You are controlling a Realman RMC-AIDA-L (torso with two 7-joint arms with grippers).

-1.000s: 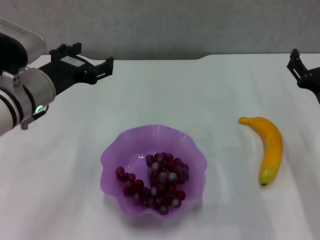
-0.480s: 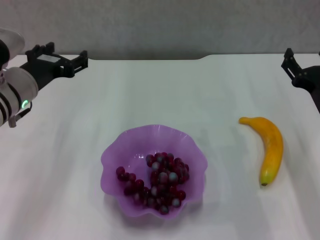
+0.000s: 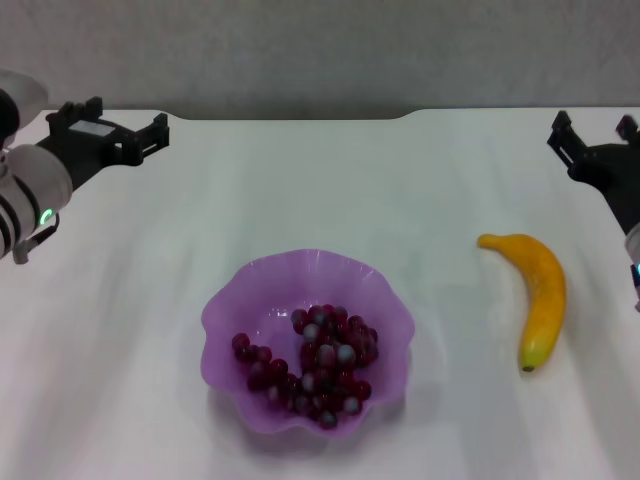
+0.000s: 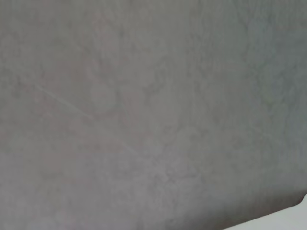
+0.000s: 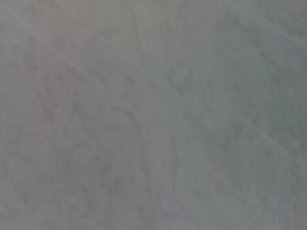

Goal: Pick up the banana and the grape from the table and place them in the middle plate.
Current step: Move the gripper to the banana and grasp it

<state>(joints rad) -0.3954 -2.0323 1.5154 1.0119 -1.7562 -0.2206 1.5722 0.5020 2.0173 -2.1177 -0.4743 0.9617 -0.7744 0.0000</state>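
Note:
The grape bunch [image 3: 318, 368] lies inside the middle plate [image 3: 262, 284], a purple scalloped dish at the centre front of the white table [image 3: 320, 180]. To the plate's right, the banana [image 3: 543, 291] lies on the table with its greenish tip toward the front. My left gripper [image 3: 113, 126] hovers open and empty at the far back left, well away from the plate. Open too, my right gripper [image 3: 593, 132] hangs at the back right, behind the banana and apart from it. Neither wrist view shows any of the task's things.
A grey wall [image 3: 320, 50] rises behind the table's notched back edge [image 3: 400, 113]. Both wrist views are filled by that grey wall [image 4: 144, 105] [image 5: 153, 115], with a sliver of white table [image 4: 295, 218] in a corner of the left wrist view.
The left arm has pulled back toward the far left edge. The right gripper has come further into view from the right, toward the banana. Grapes, plate and banana have not moved.

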